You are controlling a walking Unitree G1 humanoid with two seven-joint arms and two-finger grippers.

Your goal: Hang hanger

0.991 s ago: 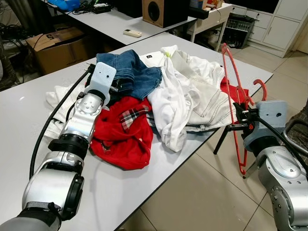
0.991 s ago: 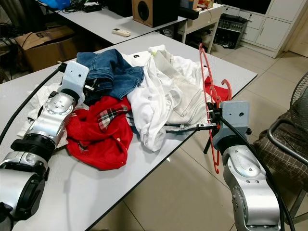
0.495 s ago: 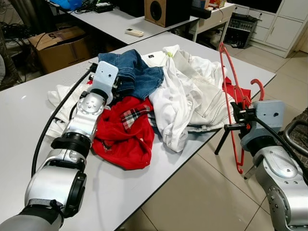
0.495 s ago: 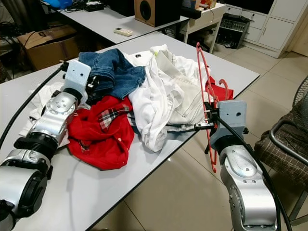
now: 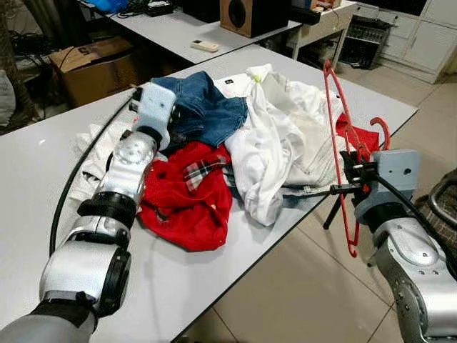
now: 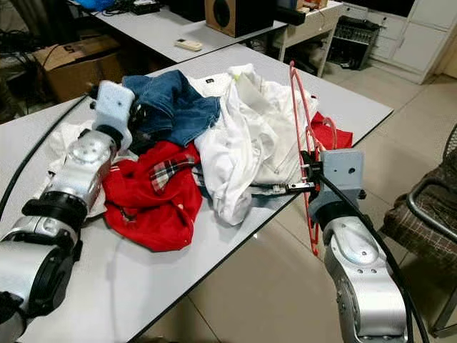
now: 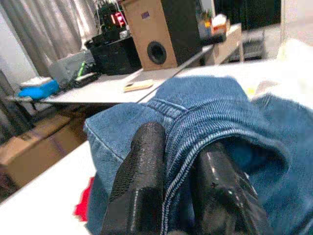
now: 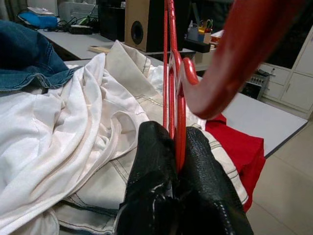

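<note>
While light and stiff (thin red plastic), hanger (image 5: 337, 136) stays pinched mid-frame by right end effector (image 5: 350, 175), beside tabletop (image 5: 178, 286) edge; left end effector (image 7: 181, 196) nipping jeans (image 5: 203, 114).

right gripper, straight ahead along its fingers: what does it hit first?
Probably the white garment heaped on the table. The right gripper is shut on the red hanger and points at the clothes pile from the table's edge. Depth is unclear; the pile's red cloth lies close beside that line.
</note>
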